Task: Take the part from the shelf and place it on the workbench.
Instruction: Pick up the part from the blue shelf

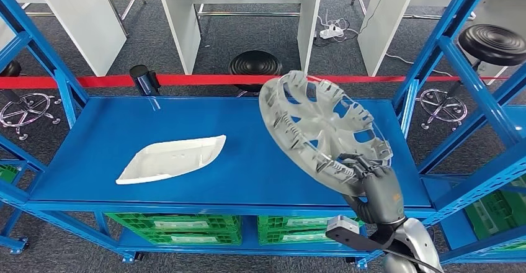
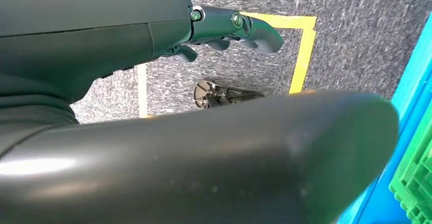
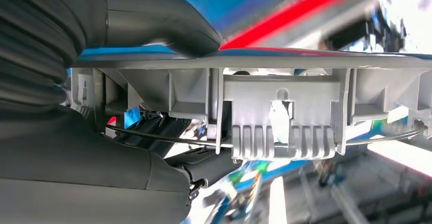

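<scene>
The right hand (image 1: 374, 189) is gripping the rim of a grey wheel cover (image 1: 322, 130), its dark fingers (image 1: 363, 169) curling over the lower edge of the disc while the thumb (image 3: 158, 23) is pressing on the opposite face, as the right wrist view is showing close up among the cover's ribbed clips and wire ring. The wheel cover is being held tilted, its ribbed inner side facing the camera, up in the air over the right half of the blue shelf (image 1: 124, 130), reaching from near the front edge towards the back edge; whether any part of it is touching the shelf surface cannot be told. The silver right arm (image 1: 412, 248) is coming up from below, in front of the shelf's front right corner. The left hand (image 2: 229, 28) is hanging over grey carpet with yellow tape lines (image 2: 300, 56), its fingers lying loosely apart and holding nothing. On the left half of the shelf a white plastic tray-shaped part (image 1: 170, 158) is lying flat, well apart from the wheel cover. Green crates (image 1: 180, 226) are sitting on the level beneath. Behind the shelf a red barrier tape (image 1: 186, 80) is running across, with white tables (image 1: 239, 6) and black stools (image 1: 254, 63) beyond it.
</scene>
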